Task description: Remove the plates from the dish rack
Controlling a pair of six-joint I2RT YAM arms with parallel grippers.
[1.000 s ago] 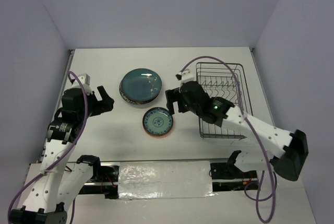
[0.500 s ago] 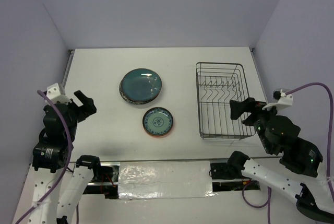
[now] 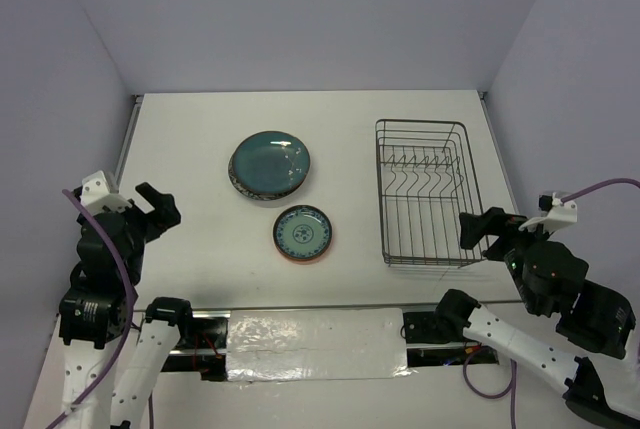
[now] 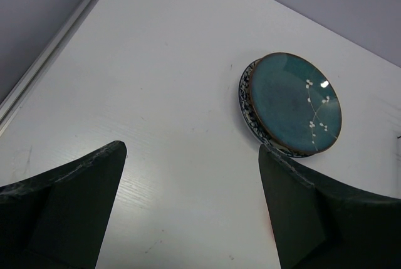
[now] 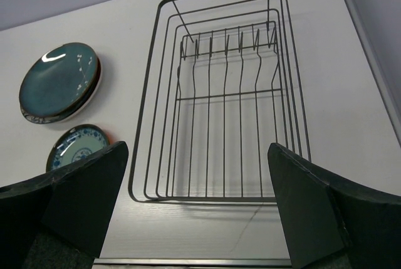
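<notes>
The dish rack (image 3: pixel 423 192) stands on the white table (image 3: pixel 200 139) toward the right edge, its long side running from the far edge toward the near edge. No plate stands among its upright tines; the grid floor is bare in both the top external and right wrist views.

The plates lie left of the rack, near the middle of the table. A stack topped by the dark teal plate (image 3: pixel 269 162) sits farther from the arms; a patterned rim shows under it in the left wrist view, but the number of plates in the stack cannot be determined. The small teal-patterned plate (image 3: pixel 302 232) lies just in front of that stack, closer to the near edge, with an orange rim showing beneath it, probably a second small plate.

The left gripper (image 3: pixel 158 206) hangs above the table's near left corner, jaws spread wide, holding nothing. The right gripper (image 3: pixel 483 229) hangs beside the rack's near right corner, jaws likewise spread wide and empty. Neither gripper touches a plate or the rack.
</notes>
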